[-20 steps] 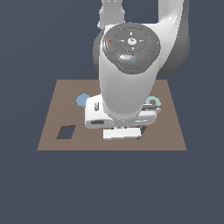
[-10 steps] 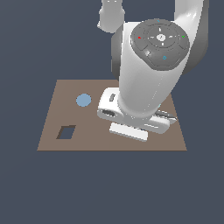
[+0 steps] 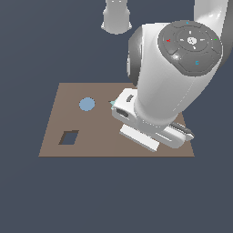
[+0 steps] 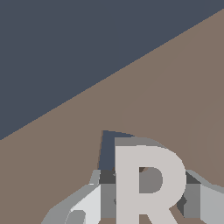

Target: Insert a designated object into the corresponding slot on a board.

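Note:
In the wrist view my gripper [image 4: 146, 201] is shut on the pale off-white R piece [image 4: 148, 183], with a grey finger [image 4: 87, 205] on each side of it. Just behind the piece a dark navy corner of the slot [image 4: 107, 151] shows on the brown board [image 4: 175, 87]; the piece covers the rest of the slot and hangs slightly offset from it. In the exterior view the arm's white hand [image 3: 148, 127] hovers low over the board [image 3: 59, 148] on the exterior view's right, hiding the piece, the slot and the fingers.
A light-blue disc [image 3: 87, 104] lies on the board toward the exterior view's left, with a dark diamond-shaped cutout [image 3: 68, 137] in front of it. A teal star tip [image 3: 111, 103] peeks out beside the hand. The board edge runs diagonally through the wrist view.
The arm has swung toward the exterior view's right across the board, uncovering the light-blue disc. The hand has turned and now sits over the board's right part.

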Action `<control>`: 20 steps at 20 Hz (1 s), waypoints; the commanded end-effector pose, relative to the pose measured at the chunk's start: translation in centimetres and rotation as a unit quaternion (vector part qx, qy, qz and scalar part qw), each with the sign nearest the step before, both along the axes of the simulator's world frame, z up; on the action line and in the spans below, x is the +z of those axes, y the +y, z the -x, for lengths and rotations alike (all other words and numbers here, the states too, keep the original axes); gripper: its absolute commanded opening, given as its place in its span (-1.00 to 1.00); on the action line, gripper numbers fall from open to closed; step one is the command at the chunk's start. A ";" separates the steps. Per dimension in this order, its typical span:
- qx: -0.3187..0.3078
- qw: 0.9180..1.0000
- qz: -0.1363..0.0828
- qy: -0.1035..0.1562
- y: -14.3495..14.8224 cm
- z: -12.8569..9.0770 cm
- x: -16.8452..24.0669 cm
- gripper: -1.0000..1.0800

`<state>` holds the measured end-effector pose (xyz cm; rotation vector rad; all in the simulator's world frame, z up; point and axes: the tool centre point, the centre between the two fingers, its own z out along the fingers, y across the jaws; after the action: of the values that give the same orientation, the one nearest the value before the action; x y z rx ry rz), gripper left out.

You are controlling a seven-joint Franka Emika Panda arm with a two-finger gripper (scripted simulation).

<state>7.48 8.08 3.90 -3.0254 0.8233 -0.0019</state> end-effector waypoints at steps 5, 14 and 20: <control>-0.051 0.999 0.000 0.000 0.8 -0.5 0.1 -1.00; -0.074 0.997 0.000 0.000 1.2 -0.7 0.1 -1.00; -0.071 0.998 0.000 0.000 1.1 -0.7 0.1 -1.00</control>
<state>8.17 9.19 3.99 -2.9595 1.0349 -0.0013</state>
